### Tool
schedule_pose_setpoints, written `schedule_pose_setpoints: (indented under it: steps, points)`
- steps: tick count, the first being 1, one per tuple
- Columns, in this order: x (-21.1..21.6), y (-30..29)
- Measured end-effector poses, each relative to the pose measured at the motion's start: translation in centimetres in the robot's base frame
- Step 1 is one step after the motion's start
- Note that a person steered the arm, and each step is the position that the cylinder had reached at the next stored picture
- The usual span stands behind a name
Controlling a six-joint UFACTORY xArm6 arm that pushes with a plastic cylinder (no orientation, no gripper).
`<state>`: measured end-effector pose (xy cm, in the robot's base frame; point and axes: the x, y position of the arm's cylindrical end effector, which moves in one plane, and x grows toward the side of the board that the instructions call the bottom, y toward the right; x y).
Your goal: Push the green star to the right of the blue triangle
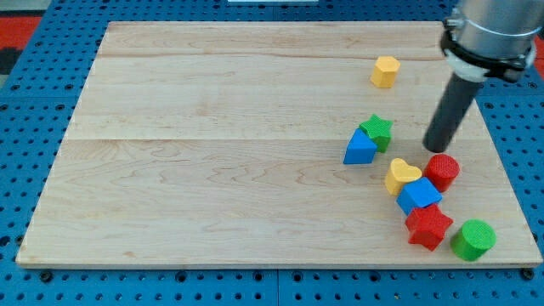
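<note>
The green star [376,132] sits on the wooden board, touching the upper right side of the blue triangle [359,148]. My tip [437,150] is the lower end of the dark rod, to the right of the green star with a gap between them. It stands just above the red cylinder [442,171].
A yellow hexagon [385,71] lies toward the view's top right. A cluster lies at the lower right: a yellow heart [401,175], a blue cube [419,195], a red star [428,227] and a green cylinder [473,239]. The board's right edge [508,170] is close.
</note>
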<state>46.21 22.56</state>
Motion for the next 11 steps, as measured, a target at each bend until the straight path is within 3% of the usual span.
schedule_pose_setpoints:
  steps: [1,2,3,4,6,8,10,11]
  points:
    - [3.4,-0.3]
    - [3.4,0.4]
    - [-1.7,4.6]
    - [-7.1,2.0]
    - [-7.1,-11.6]
    - [-2.5,-10.5]
    - [-2.2,-9.0]
    - [-5.1,-14.1]
